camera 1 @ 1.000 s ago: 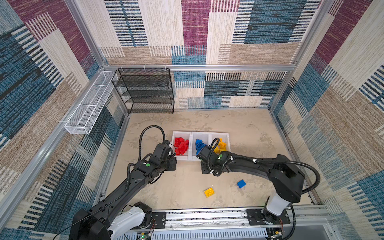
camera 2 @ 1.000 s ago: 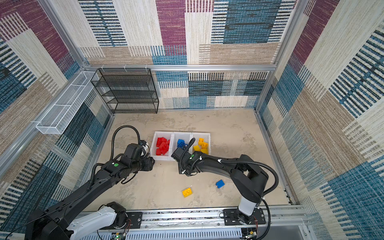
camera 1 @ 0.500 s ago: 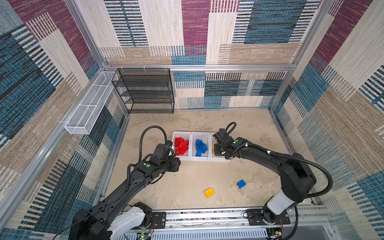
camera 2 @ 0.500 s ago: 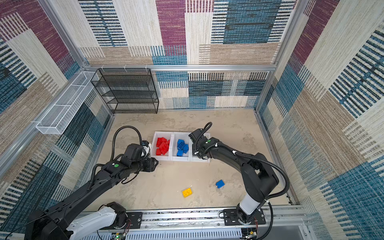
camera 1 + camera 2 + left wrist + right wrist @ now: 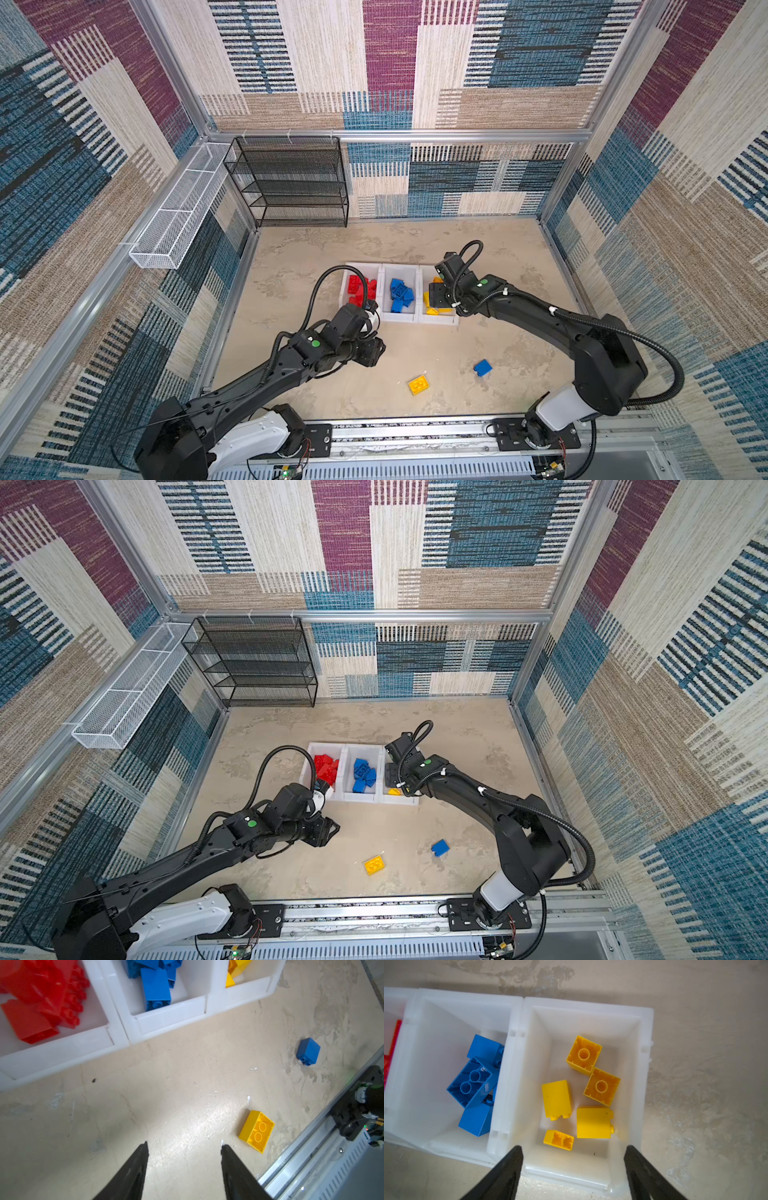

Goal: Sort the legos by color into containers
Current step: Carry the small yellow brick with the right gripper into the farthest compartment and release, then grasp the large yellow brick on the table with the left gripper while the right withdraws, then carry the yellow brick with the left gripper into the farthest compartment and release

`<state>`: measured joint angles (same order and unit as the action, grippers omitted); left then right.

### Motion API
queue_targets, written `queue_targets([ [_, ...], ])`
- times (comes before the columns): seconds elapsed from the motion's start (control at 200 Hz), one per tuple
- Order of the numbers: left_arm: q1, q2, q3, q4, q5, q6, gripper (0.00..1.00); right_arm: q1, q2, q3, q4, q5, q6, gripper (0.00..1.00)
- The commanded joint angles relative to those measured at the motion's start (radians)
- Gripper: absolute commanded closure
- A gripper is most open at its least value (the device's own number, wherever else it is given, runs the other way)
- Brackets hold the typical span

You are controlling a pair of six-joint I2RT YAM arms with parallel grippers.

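Three joined white containers (image 5: 399,319) (image 5: 357,799) stand mid-table. The left one holds red legos (image 5: 359,286) (image 5: 41,997), the middle blue legos (image 5: 363,773) (image 5: 473,1082), the right yellow legos (image 5: 556,1097) (image 5: 432,306). A loose yellow brick (image 5: 418,384) (image 5: 256,1131) and a loose blue brick (image 5: 482,368) (image 5: 308,1051) lie on the table toward the front. My right gripper (image 5: 574,1148) (image 5: 436,291) hangs open over the yellow bin, with nothing between its fingers. My left gripper (image 5: 184,1145) (image 5: 328,831) is open and empty over bare table, in front of the red bin.
A black mesh rack (image 5: 291,183) stands at the back left. A white wire basket (image 5: 178,216) hangs on the left wall. The arms' metal rail (image 5: 415,432) runs along the front edge. Patterned walls close in the table on three sides.
My right arm has swung from the front of the blue bin to above the yellow bin, and its jaws have opened. The left arm has moved toward the front right.
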<state>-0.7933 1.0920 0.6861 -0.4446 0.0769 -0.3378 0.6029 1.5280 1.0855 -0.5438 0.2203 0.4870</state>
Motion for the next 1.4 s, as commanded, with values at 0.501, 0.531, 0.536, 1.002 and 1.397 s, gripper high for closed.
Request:
queue_targets([
  [0.501,-0.337,0.363,0.156,0.108,0.019,0.166,0.40,-0.171,-0.319,-0.246,-0.036,-0.025,0.082,0.20],
  [0.531,-0.347,0.378,0.163,0.109,0.021,0.178,0.40,-0.174,-0.325,-0.249,-0.038,-0.024,0.084,0.20],
  [0.536,-0.348,0.380,0.164,0.109,0.021,0.181,0.40,-0.174,-0.326,-0.249,-0.038,-0.024,0.084,0.20],
  [1.002,-0.415,0.590,0.274,0.044,-0.036,0.238,0.46,-0.186,-0.352,-0.286,-0.038,-0.041,0.093,0.20],
  [1.397,-0.401,0.595,0.336,0.034,-0.066,0.238,0.73,-0.188,-0.387,-0.298,-0.051,-0.027,0.099,0.21],
])
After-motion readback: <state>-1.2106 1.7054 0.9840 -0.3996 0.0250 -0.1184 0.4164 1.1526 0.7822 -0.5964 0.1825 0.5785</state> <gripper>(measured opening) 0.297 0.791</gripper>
